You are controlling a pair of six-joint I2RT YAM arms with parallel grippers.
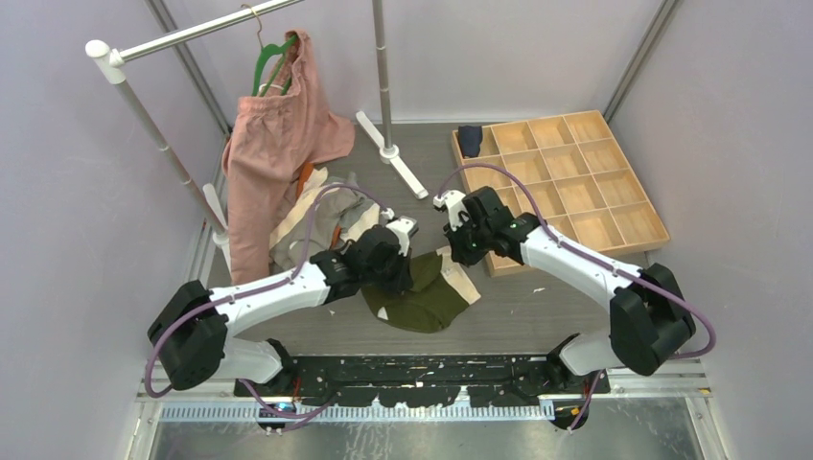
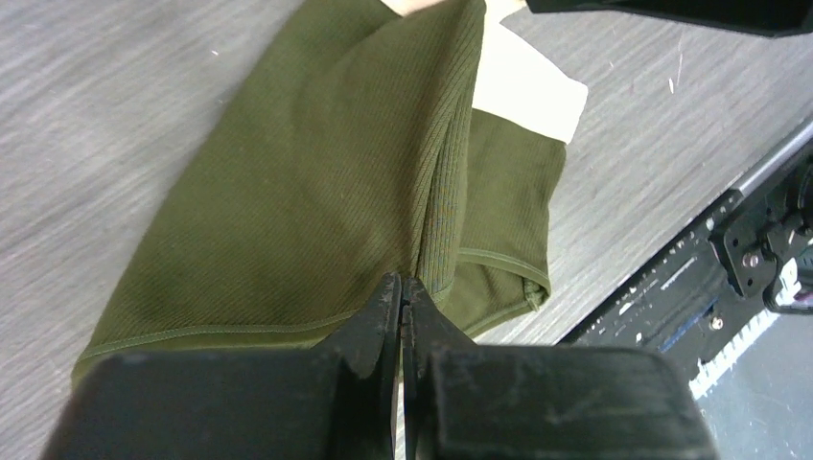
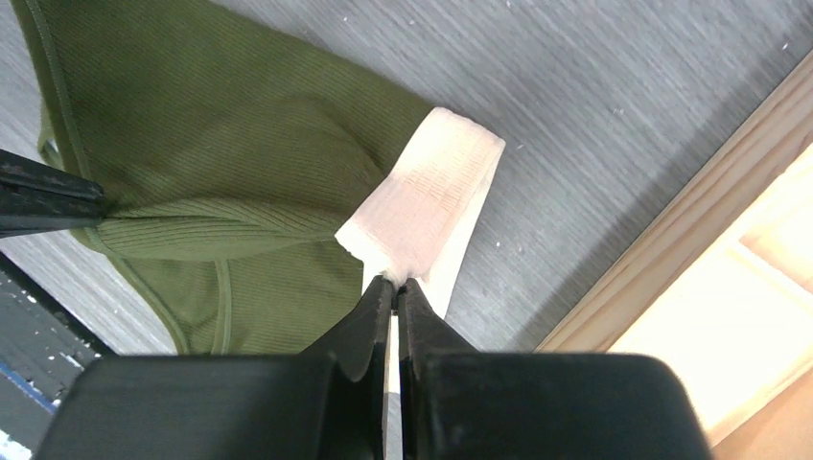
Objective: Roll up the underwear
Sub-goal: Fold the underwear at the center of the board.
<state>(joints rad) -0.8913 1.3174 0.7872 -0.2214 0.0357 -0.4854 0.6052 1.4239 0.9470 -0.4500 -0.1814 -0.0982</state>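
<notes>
An olive green underwear (image 1: pixel 422 292) with a cream waistband lies in the middle of the table, partly lifted between both arms. My left gripper (image 2: pixel 401 281) is shut on a pinched fold at the leg hem of the olive underwear (image 2: pixel 316 192). My right gripper (image 3: pixel 394 283) is shut on the cream waistband (image 3: pixel 427 206) of the same underwear (image 3: pixel 220 163). The fabric is drawn into a taut ridge between the two grips. In the top view the left gripper (image 1: pixel 401 251) and the right gripper (image 1: pixel 458 238) hover close together over the garment.
A wooden tray of compartments (image 1: pixel 575 225) stands at the right, one dark rolled piece (image 1: pixel 469 140) in its far left cell. A heap of clothes (image 1: pixel 321 216) lies at the left under a pink garment (image 1: pixel 273 158) on a green hanger. A rack foot (image 1: pixel 393 153) stands behind.
</notes>
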